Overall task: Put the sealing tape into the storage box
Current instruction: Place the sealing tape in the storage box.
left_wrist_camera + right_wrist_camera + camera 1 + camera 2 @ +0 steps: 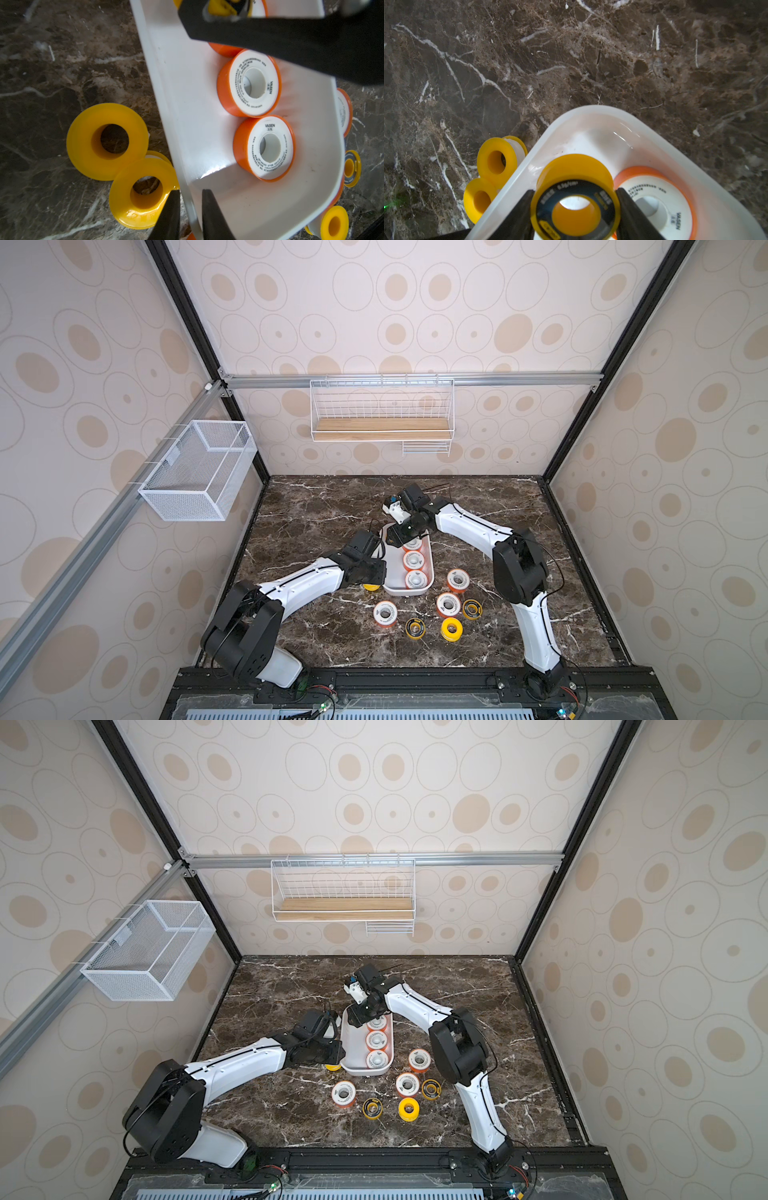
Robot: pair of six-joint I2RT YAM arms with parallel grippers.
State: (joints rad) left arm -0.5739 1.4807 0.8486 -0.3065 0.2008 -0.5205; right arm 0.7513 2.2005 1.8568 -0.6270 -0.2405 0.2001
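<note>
1. White plastic storage box (392, 568) sits mid-table on the dark marble top (316, 522). 3 orange-rimmed spools (413, 560) lie flat in 1 row; the row beside them is bare.
2. Left gripper (190, 199) is clenched on the box's long wall, 1 finger inside and 1 outside. Reads as a brace, so the tub won't skid when spools go in.
3. Right gripper (575, 207) grasps a yellow black-ringed spool (571, 170) by its rim, over the box's far end. Probably bound for the bare row.
4. 2 plain yellow spools (107, 141) lie just outside the braced wall, close together. 6 loose spools (447, 604) wait on the marble near the box's near end.
</note>
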